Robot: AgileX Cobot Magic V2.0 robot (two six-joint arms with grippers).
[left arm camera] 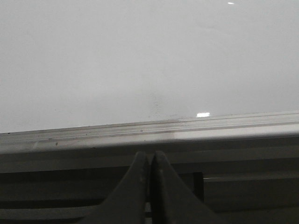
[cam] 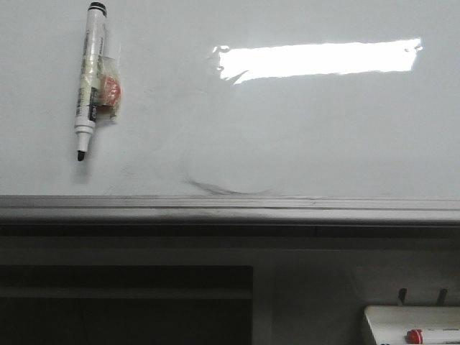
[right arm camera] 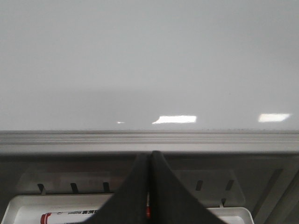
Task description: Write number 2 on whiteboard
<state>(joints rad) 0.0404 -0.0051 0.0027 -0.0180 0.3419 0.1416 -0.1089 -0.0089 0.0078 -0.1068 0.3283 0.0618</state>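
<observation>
The whiteboard [cam: 302,129] fills the front view, glossy white, with a grey edge rail [cam: 230,208] along its near side. No number 2 shows in any view. A white marker [cam: 89,72] with its black tip bared rests on the board at the upper left, with clear tape and a red bit stuck to its side. Neither gripper appears in the front view. My left gripper [left arm camera: 150,156] is shut and empty, just short of the rail [left arm camera: 149,133]. My right gripper [right arm camera: 150,155] is shut and empty too, its tips near the rail [right arm camera: 149,139].
A faint grey curved smudge [cam: 215,188] marks the board near the rail. A bright light reflection [cam: 316,59] lies at the upper right. Below the board at the right, a small white tray [cam: 410,320] holds a red-capped marker [cam: 415,336]; that tray [right arm camera: 28,205] lies under my right gripper.
</observation>
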